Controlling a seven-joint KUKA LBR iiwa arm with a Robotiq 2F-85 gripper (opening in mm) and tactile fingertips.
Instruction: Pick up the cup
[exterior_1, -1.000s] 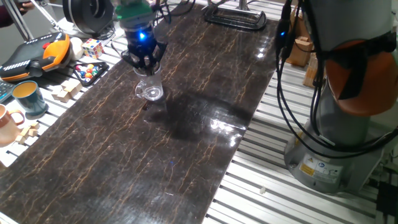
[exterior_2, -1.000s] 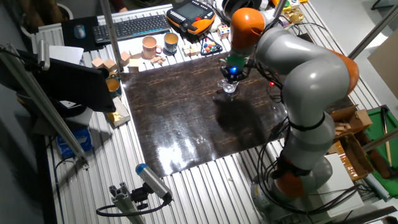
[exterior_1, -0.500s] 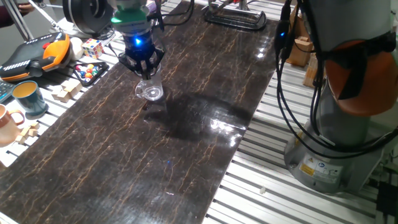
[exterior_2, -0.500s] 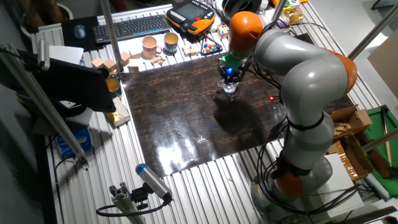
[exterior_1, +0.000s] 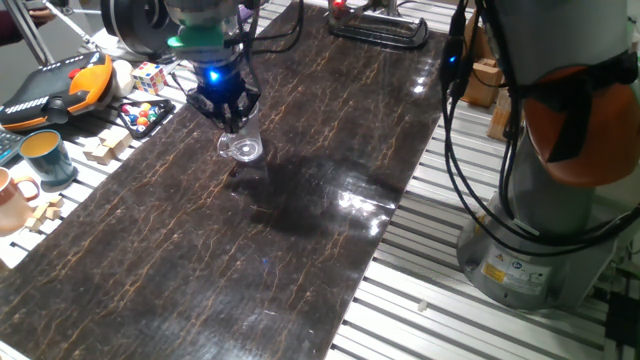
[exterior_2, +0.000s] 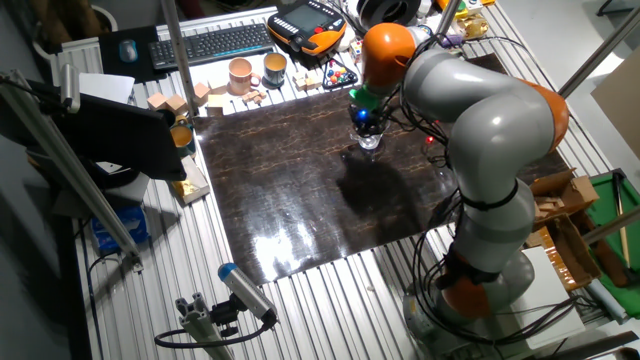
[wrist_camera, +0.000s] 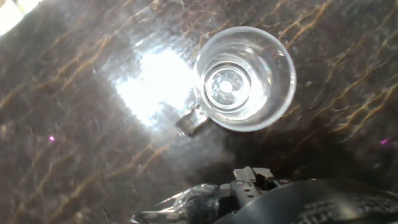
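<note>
The cup (exterior_1: 241, 147) is a small clear glass mug standing upright on the dark marbled tabletop (exterior_1: 300, 240). It also shows in the other fixed view (exterior_2: 369, 141). In the hand view I look down into the cup (wrist_camera: 242, 78), with its handle pointing to the lower left. My gripper (exterior_1: 232, 120) hangs just above the cup's far-left rim, its fingers drawn together to a point and holding nothing. It shows in the other fixed view (exterior_2: 367, 124) too. In the hand view only the gripper's tip (wrist_camera: 249, 182) shows at the bottom edge, beside the cup, not around it.
A teal mug (exterior_1: 45, 155) and a pink mug (exterior_1: 10, 195) stand off the left edge among wooden blocks (exterior_1: 100, 148). A Rubik's cube (exterior_1: 149, 76) and an orange-black pendant (exterior_1: 60, 85) lie behind them. A black clamp (exterior_1: 380, 28) sits at the far end, and the robot base (exterior_1: 540, 230) stands on the right.
The gripper has barely moved and is still above the cup's far-left rim. The cup has not moved.
</note>
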